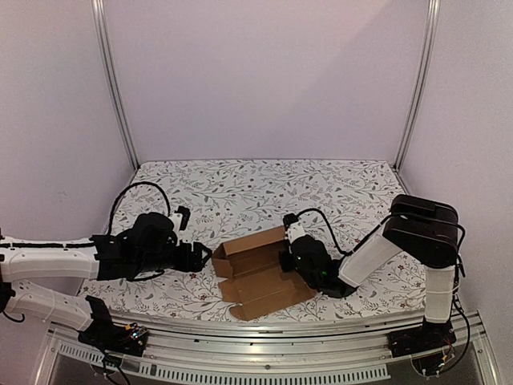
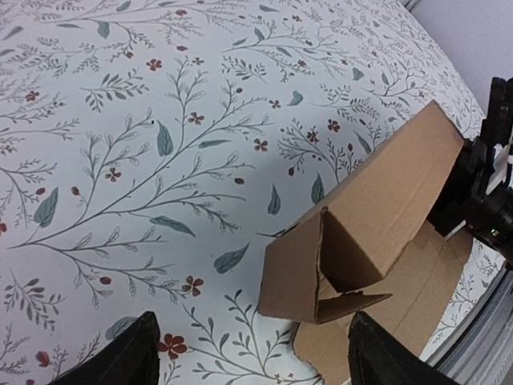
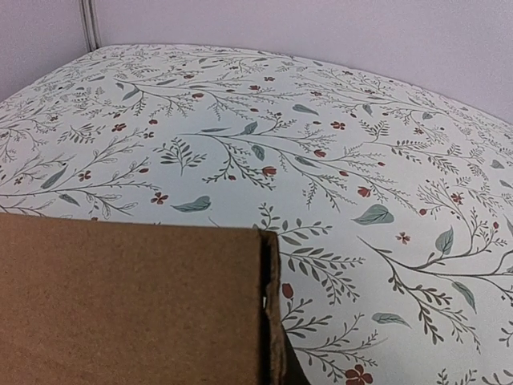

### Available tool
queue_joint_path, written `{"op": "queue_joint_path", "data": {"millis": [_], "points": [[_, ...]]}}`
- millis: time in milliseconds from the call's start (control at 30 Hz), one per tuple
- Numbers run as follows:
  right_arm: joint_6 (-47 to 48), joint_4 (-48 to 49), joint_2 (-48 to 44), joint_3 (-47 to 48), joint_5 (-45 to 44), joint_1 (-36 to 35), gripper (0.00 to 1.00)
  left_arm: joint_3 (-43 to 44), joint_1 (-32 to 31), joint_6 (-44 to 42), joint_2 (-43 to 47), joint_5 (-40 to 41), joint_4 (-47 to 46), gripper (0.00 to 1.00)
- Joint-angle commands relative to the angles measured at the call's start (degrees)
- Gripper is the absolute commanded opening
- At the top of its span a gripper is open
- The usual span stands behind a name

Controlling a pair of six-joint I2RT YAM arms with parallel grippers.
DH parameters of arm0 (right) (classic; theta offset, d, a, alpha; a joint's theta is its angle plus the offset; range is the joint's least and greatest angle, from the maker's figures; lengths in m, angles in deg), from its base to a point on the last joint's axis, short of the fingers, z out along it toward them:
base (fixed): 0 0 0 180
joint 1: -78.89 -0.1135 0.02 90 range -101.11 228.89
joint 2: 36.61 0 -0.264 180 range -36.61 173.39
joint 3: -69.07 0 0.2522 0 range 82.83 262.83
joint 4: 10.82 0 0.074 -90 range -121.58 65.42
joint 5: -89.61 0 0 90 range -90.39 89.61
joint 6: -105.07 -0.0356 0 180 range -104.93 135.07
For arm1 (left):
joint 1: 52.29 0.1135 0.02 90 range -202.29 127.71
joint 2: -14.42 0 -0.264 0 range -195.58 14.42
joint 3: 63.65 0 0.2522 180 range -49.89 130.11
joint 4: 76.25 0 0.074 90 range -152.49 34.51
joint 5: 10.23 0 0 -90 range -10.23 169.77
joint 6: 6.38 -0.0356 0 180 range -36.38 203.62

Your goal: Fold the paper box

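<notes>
The paper box (image 1: 260, 279), half raised, sits near our floral counter's (image 1: 264, 183) front edge; our left pincer (image 1: 197, 258) gapes empty beside it, our right pincer (image 1: 287, 261) pressed together at its right end.

You've got plain pale lilac walls (image 1: 264, 72) all round, with a shiny metal post (image 1: 112, 88) up each back corner. The tabletop (image 1: 240, 180) wears a white cloth with leafy sprigs and little red flowers, and there's a slotted metal rail (image 1: 264, 357) along the near edge.
</notes>
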Motion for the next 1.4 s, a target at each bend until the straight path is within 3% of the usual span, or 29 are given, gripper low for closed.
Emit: {"op": "queue_joint_path", "data": {"millis": [0,333,633,900,1367], "points": [[-2.04,-4.66,-2.25,0.27,-2.89,-0.42,0.0,-5.37,0.71,0.15,0.66,-0.91,-6.75,0.79],[-2.68,-4.59,-2.66,-0.51,-2.55,-0.42,0.0,-7.17,0.8,-3.37,-9.92,-5.23,-17.85,0.63],[-3.0,-4.52,-2.6,-0.7,-1.86,-0.44,0.0,-4.39,0.8,-5.12,-16.16,-6.54,-21.18,0.58],[-3.14,-4.23,-2.05,-0.59,-1.68,-0.43,0.0,-2.04,0.8,-5.71,-20.38,-8.99,-23.33,0.45],[-4.15,-4.15,-0.83,-0.08,-1.56,-1.15,0.0,1.68,-0.12,-2.84,-24.53,-9.23,-24.98,0.44]]}}
